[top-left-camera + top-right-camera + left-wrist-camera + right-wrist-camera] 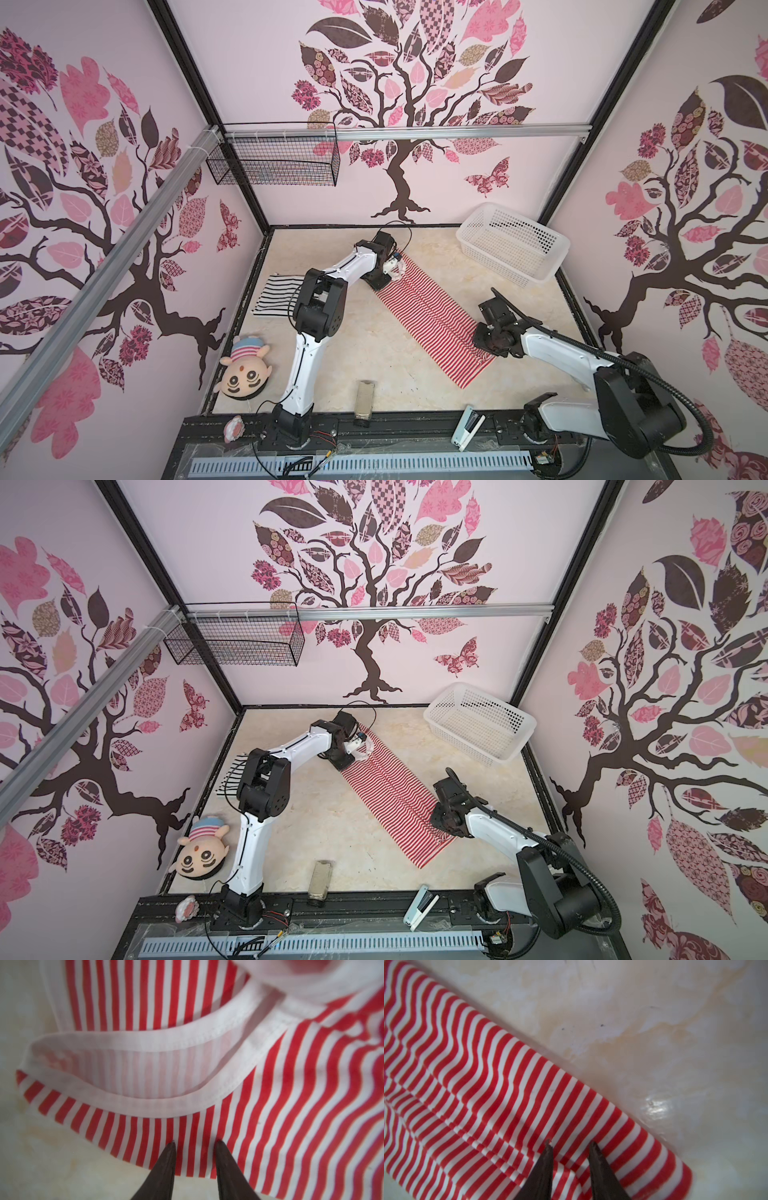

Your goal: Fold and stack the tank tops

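The black-and-white tank top [274, 296] lies flat at the left edge of the table [374, 357]. My left gripper [196, 1142] has its jaws apart, tips at the red-and-white tank top [432, 320] just beside its white neck trim. That top stretches as a long strip across the middle. My right gripper [571, 1144], jaws also apart, is at its near end.

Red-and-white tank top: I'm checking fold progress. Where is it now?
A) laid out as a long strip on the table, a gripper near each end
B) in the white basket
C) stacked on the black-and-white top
A: in a top view the red-and-white tank top lies as a long strip on the table, with the left gripper at its neck end and the right gripper near the other.
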Controlling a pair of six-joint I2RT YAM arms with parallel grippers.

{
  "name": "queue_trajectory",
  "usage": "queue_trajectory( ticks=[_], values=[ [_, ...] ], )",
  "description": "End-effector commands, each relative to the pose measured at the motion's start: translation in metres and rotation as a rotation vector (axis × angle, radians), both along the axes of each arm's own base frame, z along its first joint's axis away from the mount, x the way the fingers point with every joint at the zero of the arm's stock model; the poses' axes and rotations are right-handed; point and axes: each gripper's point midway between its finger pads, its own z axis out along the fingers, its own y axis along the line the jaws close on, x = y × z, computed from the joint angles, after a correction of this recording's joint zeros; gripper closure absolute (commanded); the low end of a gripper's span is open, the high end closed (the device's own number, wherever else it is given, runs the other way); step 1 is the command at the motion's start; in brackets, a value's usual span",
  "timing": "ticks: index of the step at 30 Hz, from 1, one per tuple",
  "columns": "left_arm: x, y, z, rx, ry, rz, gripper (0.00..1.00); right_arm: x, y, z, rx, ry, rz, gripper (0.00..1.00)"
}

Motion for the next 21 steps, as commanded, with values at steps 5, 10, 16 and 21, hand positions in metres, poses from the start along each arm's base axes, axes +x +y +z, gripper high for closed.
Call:
queue_trajectory(
  ticks=[5,10,16,21],
  values=[
    [0.047,0.025,0.019,-0.055,-0.06,0.181,0.63,-0.007,0.015,-0.012,0.013,0.061,0.019,0.67],
    [0.005,0.008,0.047,-0.206,-0.063,0.157,0.63,-0.009,0.03,-0.01,0.033,0.059,0.043,0.67],
    [-0.074,-0.033,0.051,-0.267,-0.011,0.022,0.63,-0.021,0.053,-0.014,0.023,0.076,0.092,0.67],
    [-0.102,-0.055,0.034,-0.261,0.056,-0.043,0.63,-0.033,0.074,-0.019,0.019,0.09,0.131,0.67]
  ],
)
